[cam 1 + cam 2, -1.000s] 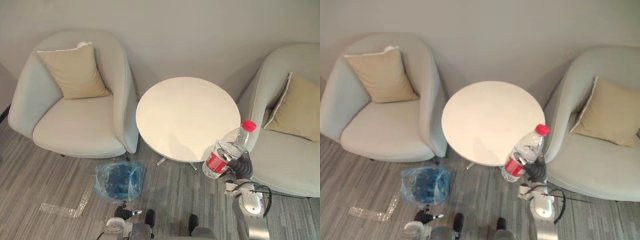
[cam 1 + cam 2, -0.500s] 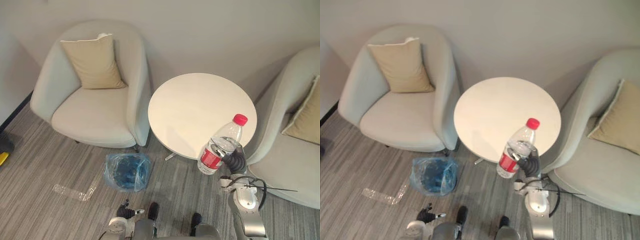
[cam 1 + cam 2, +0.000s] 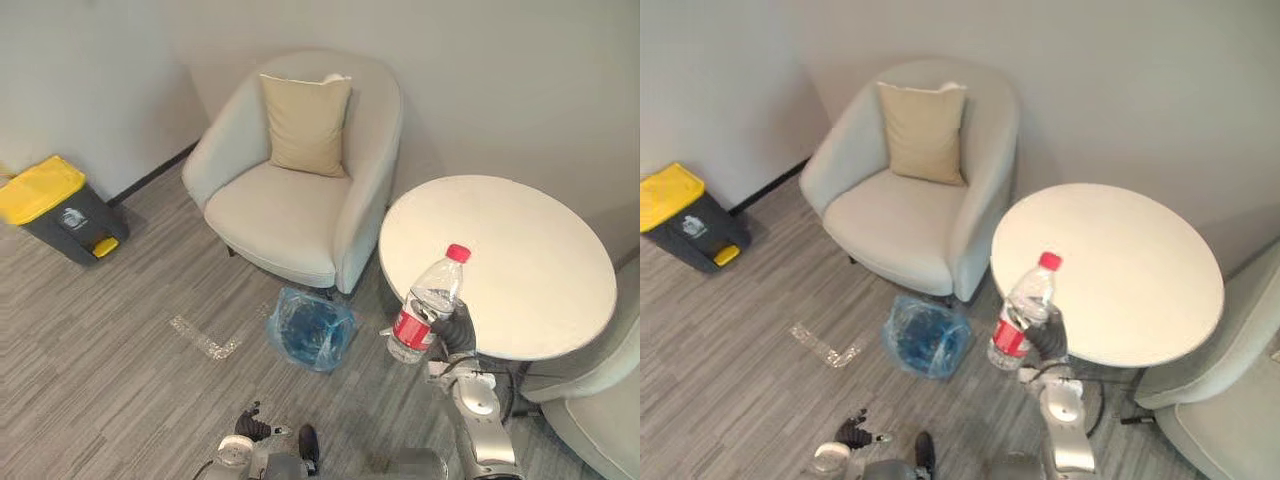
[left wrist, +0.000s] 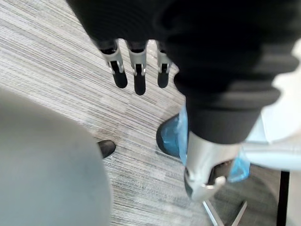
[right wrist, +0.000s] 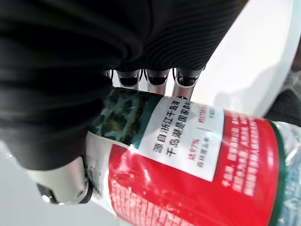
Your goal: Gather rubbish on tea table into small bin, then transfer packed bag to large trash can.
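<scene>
Closest to me, the left robot hand hangs low beside the body with straight, relaxed fingers and carries nothing. The right robot hand is raised in front of the chest, wrist up, its fingers curled around the labelled lower part of the plastic bottle, which stands nearly upright with the red cap on top, in the air just beside the edge of the round worktop. I think the bottle is light and thin-walled, so it dents easily and its smooth label may slip; a moderate hold at the label seems sensible. The small bin with its blue bag stands on the floor near it. The yellow-lidded large trash can is far off at the wall.
</scene>
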